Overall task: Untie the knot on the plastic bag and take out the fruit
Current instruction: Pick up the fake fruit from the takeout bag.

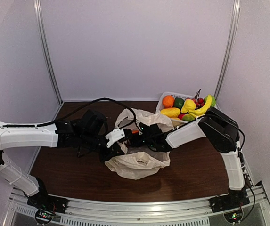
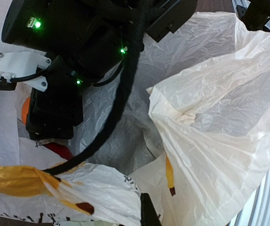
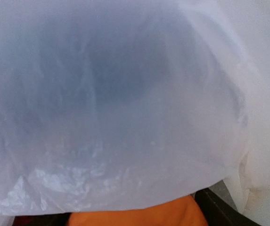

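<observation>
The plastic bag (image 1: 139,162) lies crumpled mid-table with its mouth open; no knot shows. My left gripper (image 1: 117,147) is shut on the bag's near-left edge, and one black fingertip (image 2: 149,212) shows against the cream plastic (image 2: 210,141). My right gripper (image 1: 140,133) reaches into the bag's mouth from the right. In the right wrist view, plastic (image 3: 125,94) covers most of the picture and an orange fruit (image 3: 139,215) fills the gap between the dark fingers (image 3: 219,209). The left wrist view shows the orange fruit (image 2: 24,106) and a red one (image 2: 59,149) beside the right gripper's body.
A white lattice basket (image 1: 164,95) at the back right holds several fruits, among them an orange one (image 1: 168,100), a banana bunch (image 1: 201,109) and a yellow mango (image 1: 170,112). A black cable (image 1: 102,100) arcs over the bag. Grey walls close the back and sides.
</observation>
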Controlling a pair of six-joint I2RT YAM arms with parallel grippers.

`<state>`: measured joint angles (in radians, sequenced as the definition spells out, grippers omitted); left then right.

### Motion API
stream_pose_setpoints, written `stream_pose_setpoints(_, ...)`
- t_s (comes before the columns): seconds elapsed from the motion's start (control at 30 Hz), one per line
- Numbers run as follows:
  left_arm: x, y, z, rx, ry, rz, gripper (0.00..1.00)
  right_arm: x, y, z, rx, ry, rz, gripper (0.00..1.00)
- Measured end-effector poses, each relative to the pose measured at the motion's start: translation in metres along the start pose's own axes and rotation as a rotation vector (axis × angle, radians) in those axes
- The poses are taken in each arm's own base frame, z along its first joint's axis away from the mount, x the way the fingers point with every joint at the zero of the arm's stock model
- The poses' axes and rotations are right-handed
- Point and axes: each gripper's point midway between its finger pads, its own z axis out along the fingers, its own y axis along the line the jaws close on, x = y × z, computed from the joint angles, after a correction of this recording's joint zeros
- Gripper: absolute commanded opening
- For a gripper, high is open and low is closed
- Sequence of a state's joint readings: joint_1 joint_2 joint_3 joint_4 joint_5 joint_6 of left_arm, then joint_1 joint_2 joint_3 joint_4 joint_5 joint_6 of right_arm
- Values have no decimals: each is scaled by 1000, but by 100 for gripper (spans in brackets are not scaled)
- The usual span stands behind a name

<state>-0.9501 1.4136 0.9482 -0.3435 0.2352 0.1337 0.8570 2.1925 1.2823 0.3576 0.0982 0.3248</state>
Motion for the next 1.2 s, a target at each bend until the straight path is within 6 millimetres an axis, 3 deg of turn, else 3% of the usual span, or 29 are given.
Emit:
stream_pose_setpoints(0.27, 1, 6, -1, -32, 11, -1, 0, 3, 0, -1, -14, 6, -7, 63)
stream_pose_setpoints(0.4, 4, 18, -2, -105, 32, -2, 0, 10, -5, -17, -14, 18, -27, 61)
stream_pose_setpoints(0.5, 10, 30, -4, -174, 61, -5, 0, 8, -9, -39, -19, 14, -42, 60)
stream_pose_setpoints(0.67, 17, 51, -10, -294, 100, -18, 0, -19, -6, -86, -47, -57, -61, 60)
stream_pose_setpoints(0.77, 19, 65, -16, -349, 107, -36, 0, -25, -1, -110, -70, -85, -81, 60)
stream_pose_setpoints(0.97, 13, 74, -28, -394, 79, -57, 0, 4, 27, -140, -129, -43, -159, 60)
stream_pose_setpoints(1.2, 6, 69, -32, -367, 45, -62, 0, 34, 73, -158, -194, -3, -239, 59)
